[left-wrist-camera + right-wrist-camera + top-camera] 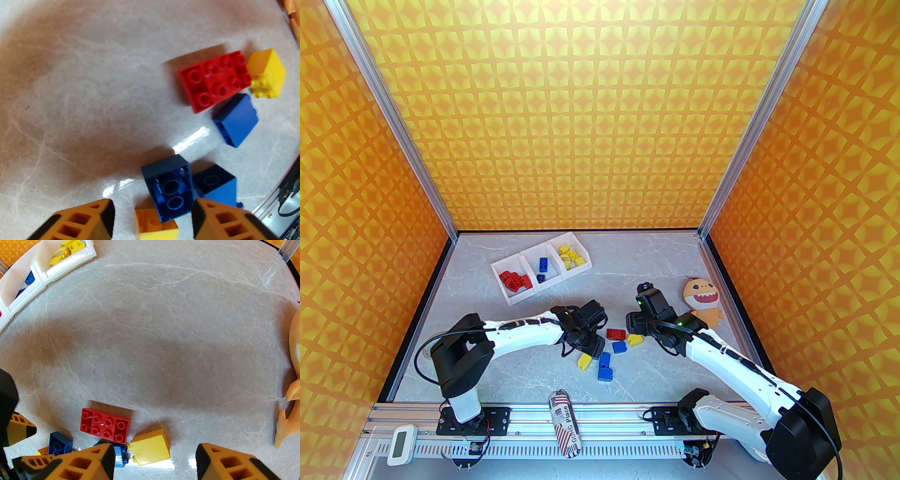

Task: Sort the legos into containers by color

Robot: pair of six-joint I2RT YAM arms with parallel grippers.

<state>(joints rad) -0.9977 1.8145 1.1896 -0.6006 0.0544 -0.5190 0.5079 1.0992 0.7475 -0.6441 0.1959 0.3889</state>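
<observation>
- At the back, a little left of centre, the containers [509, 266] stand as one white row. Red bricks are in its left bin, blue in the middle and yellow in the right, so we read each bin as already given its color.
- The left gripper [152, 208] hangs low over the pile with its fingers spread and pinching nothing. An upturned blue brick [170, 187] lies between them, close to the right finger and with a gap to the left one. We take that straddle as lining up a grip across the brick's sides.
- A near yellow brick [155, 225] sits tucked against that blue one, also between the fingers. We think a close could catch both.
- The remaining loose legos [604, 363] lie clustered on the table between the two arms, well apart from the bins. A red brick [616, 333] sits studs up among them.
- The right gripper [152, 451] is also spread and empty. A tipped yellow brick [150, 447] lies on the table between its fingers, which suggests that brick is its target.
- At the far right, the orange plush [704, 300] lies apart from the bricks and has no part in the sorting.
</observation>
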